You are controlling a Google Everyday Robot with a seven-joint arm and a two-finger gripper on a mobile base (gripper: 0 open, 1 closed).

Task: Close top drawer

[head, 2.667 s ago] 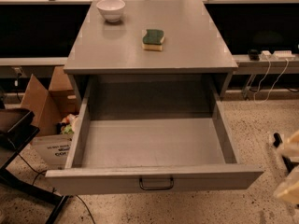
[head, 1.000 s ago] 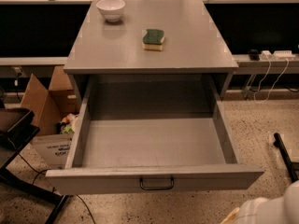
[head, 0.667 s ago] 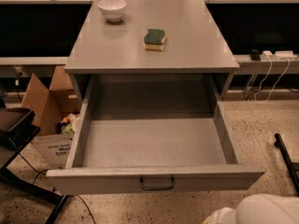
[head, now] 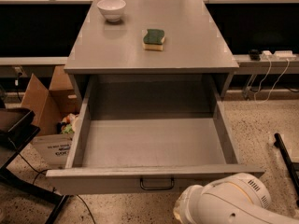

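Note:
The top drawer (head: pixel 154 146) is a wide grey box pulled far out of the grey cabinet (head: pixel 187 45). It holds nothing. Its front panel (head: pixel 103 181) faces me, with a small dark wire handle (head: pixel 157 185) at its centre. A white rounded arm segment (head: pixel 224 202) sits at the bottom right, just below and right of the handle, close to the front panel. The gripper itself is partly in view at the bottom edge.
A white bowl (head: pixel 111 9) and a green-and-yellow sponge (head: pixel 153 38) rest on the cabinet top. An open cardboard box (head: pixel 44 101) and a black stand (head: pixel 14 125) are at the left. Cables (head: pixel 268 78) and a black bar (head: pixel 286 157) are at the right.
The white arm segment has come in from the bottom right edge and moved left, towards the drawer front. The drawer has stayed open in the same place.

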